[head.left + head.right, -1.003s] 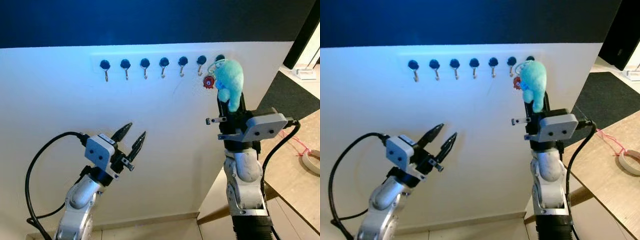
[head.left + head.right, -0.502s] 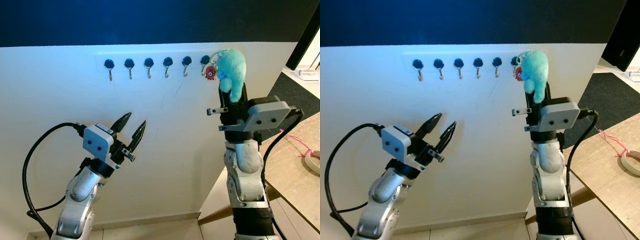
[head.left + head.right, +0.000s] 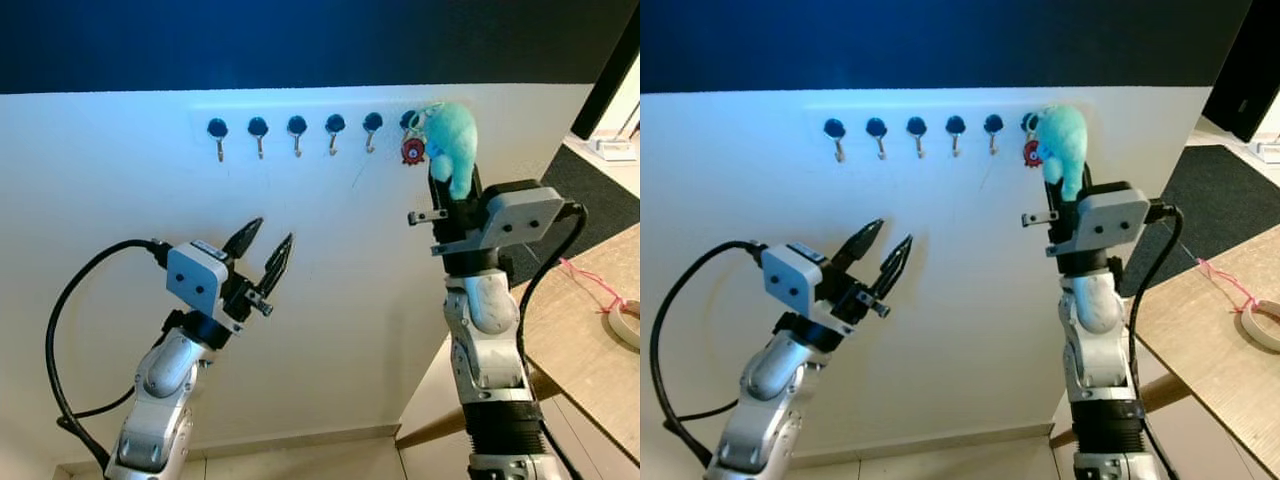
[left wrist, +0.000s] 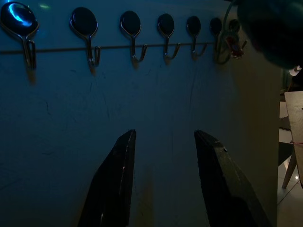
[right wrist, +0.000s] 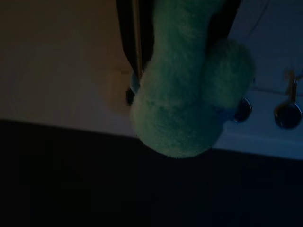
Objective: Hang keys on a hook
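While gripped, the plush keychain (image 3: 452, 140) is clear of the rightmost hook (image 3: 408, 122).

No legible text, label, brand, number or sign is presented on any surface in these views.

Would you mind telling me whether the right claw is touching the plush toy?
Touching: in the right wrist view, the right claw has both fingers pressed against the plush toy.
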Controlling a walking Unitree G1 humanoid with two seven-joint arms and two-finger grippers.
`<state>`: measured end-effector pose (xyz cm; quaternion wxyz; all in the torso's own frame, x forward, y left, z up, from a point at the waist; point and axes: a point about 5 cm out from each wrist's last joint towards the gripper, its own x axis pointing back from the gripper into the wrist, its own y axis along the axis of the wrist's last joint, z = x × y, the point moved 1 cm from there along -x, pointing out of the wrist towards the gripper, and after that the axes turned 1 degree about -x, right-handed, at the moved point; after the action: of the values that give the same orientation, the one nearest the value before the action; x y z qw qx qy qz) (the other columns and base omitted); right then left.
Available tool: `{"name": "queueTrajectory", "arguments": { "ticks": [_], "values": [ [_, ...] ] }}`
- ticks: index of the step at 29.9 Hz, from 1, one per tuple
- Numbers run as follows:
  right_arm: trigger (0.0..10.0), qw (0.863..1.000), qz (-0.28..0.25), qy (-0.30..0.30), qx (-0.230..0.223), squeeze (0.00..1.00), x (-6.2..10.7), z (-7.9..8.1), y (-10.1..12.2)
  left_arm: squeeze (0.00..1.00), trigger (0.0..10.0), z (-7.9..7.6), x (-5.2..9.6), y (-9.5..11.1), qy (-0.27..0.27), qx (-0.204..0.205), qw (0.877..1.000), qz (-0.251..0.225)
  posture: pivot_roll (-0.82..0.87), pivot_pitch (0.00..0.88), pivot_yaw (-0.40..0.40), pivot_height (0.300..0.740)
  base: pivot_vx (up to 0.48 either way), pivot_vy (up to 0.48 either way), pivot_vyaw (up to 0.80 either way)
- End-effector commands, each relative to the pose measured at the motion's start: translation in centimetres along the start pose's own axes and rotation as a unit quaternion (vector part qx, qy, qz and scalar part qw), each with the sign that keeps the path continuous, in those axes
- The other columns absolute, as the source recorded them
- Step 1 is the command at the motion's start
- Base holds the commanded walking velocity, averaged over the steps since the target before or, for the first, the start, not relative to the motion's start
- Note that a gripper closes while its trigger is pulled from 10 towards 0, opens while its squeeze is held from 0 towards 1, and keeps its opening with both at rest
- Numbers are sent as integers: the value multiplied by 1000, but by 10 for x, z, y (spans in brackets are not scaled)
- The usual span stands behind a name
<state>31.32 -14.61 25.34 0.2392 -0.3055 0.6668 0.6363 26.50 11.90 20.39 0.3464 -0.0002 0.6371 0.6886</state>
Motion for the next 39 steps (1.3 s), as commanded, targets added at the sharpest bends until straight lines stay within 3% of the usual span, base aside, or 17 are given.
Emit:
{"name": "queueTrajectory", "arguments": {
  "ticks": [1, 8, 18, 26, 39],
  "values": [
    [10000, 1000, 2, 2, -12, 0, -3, 0, -1, 0, 10000, -6, -4, 5, -12, 9, 1000, -8, 59, 20, -29, 740, 0, 0, 0],
    [10000, 1000, -4, 14, -24, 0, -5, 5, 1, 0, 10000, -10, -5, 6, -26, 13, 1000, -8, 59, 13, -30, 740, 0, 0, 0],
    [10000, 996, -22, 76, -41, 0, -7, 24, 6, 0, 10000, -14, -5, 5, -32, 14, 999, -6, 60, 5, -35, 740, 0, 0, 0],
    [10000, 993, -6, 104, -47, 0, -4, 32, 0, 0, 10000, -15, -5, 4, -33, 12, 999, -3, 60, 4, -35, 740, 0, 0, 0],
    [10000, 994, 2, 101, -43, 0, 1, 30, -3, 0, 10000, -15, -5, 5, -37, 11, 999, -2, 62, 5, -31, 740, 0, 0, 0]
  ]
}}
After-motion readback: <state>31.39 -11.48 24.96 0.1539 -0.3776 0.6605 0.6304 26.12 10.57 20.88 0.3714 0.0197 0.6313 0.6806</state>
